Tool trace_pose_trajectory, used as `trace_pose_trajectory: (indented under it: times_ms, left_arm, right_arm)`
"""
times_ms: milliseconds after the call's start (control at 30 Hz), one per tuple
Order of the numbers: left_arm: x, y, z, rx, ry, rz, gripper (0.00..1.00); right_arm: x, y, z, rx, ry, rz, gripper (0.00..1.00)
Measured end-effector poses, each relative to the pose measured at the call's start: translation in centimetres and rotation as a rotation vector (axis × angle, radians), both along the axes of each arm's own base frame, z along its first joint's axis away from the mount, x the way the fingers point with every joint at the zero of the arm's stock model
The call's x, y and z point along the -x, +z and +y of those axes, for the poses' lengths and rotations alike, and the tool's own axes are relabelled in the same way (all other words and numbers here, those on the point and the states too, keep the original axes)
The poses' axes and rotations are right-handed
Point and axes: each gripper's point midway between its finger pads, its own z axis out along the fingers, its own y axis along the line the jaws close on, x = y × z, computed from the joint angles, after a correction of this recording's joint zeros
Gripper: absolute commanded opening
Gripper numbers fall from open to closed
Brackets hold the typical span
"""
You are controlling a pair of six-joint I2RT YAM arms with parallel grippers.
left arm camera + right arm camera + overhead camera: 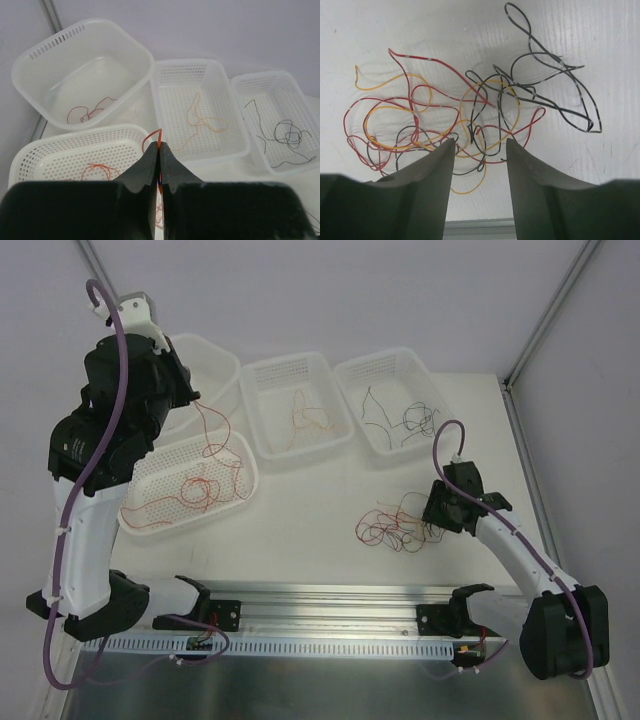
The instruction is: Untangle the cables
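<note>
So the cable tangle [466, 107] sprawls sideways on the counter [300, 530], just in front of the black-wire basket [400, 352], with the right tool [480, 145] open above it. The left tool [159, 150] is clamped on one red cable [152, 133] dangling down.

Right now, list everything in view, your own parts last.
Cable tangle: one, red, orange and black, near right.
Deep tub: one, white, far left, red cable inside.
Shallow basket: one, white, near left, red cables inside.
Middle basket: one, white, far centre, orange cable inside.
Right basket: one, white, far right, black cables inside.
Table: one, white, under everything.
Left gripper: one, black, raised over the left baskets, shut on a red strand.
Right gripper: one, black, open over the tangle.
</note>
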Motion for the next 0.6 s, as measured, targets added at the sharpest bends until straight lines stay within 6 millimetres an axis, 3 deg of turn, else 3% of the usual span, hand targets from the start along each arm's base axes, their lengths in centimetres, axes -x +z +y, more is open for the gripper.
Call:
trace_pose_trajectory:
  times_ms: [133, 200, 400, 600]
  left_arm:
    - [-1.8, -0.5, 1.2, -0.014, 0.050, 0.024, 0.00]
    - [-2.4, -0.7, 1.9, -0.016, 0.074, 0.034, 0.00]
    - [-4.1, -0.4, 3.2, -0.003, 0.113, 0.034, 0.00]
    - [-3.9, 0.9, 3.3, 0.015, 0.106, -0.006, 0.00]
  right_arm:
    - [0.4, 0.2, 0.3, -0.012, 0.027, 0.000, 0.79]
    - [0.7, 0.4, 0.4, -0.018, 0.044, 0.001, 0.82]
    - [1.3, 1.6, 0.7, -0.039, 0.073, -0.033, 0.83]
    - [1.7, 2.4, 0.8, -0.054, 0.087, -0.060, 0.84]
